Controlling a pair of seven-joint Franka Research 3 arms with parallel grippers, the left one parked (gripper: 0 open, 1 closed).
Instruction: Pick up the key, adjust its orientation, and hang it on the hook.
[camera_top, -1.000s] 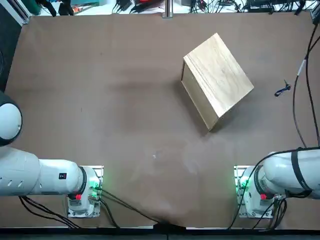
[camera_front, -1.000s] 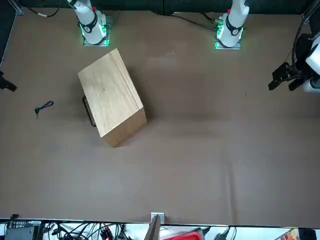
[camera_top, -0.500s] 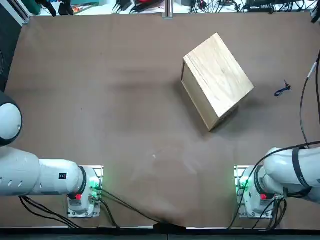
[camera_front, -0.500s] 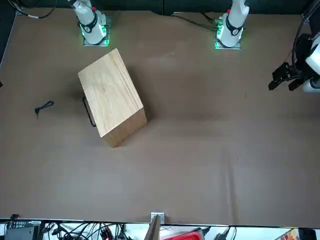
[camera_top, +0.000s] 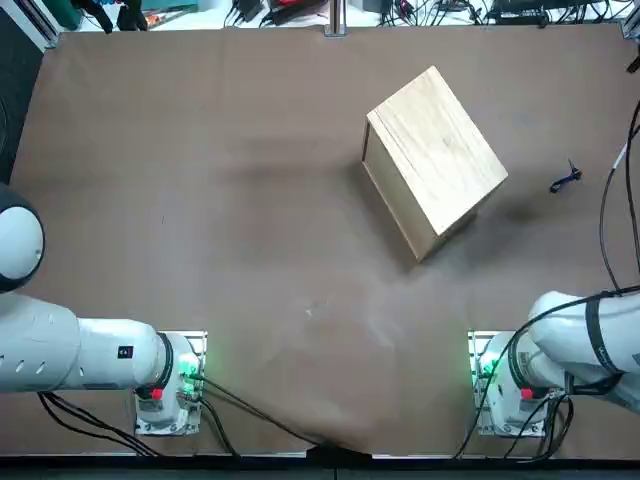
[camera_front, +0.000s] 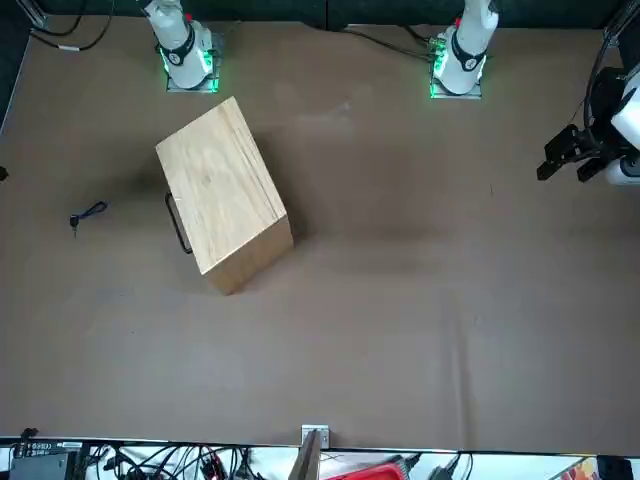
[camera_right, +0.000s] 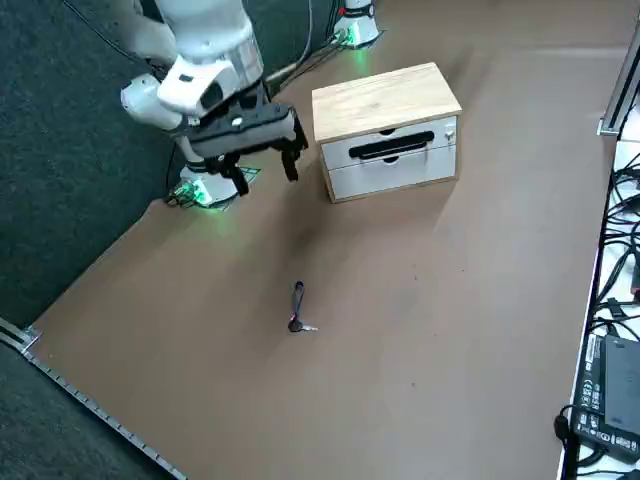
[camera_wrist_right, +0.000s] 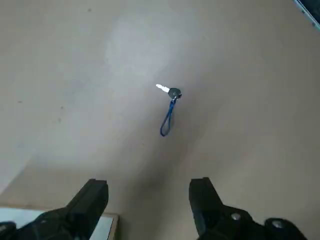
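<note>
Key not picked up; right gripper spread and empty above the table

The key (camera_right: 295, 325), with its blue loop (camera_right: 298, 297), lies flat on the table (camera_right: 400, 400), well apart from the right gripper (camera_right: 270, 178) and beyond the handled side of the wooden box (camera_right: 385, 100). Reaching, gripping, turning and hanging all seem left to do; I cannot make out a hook.
</note>
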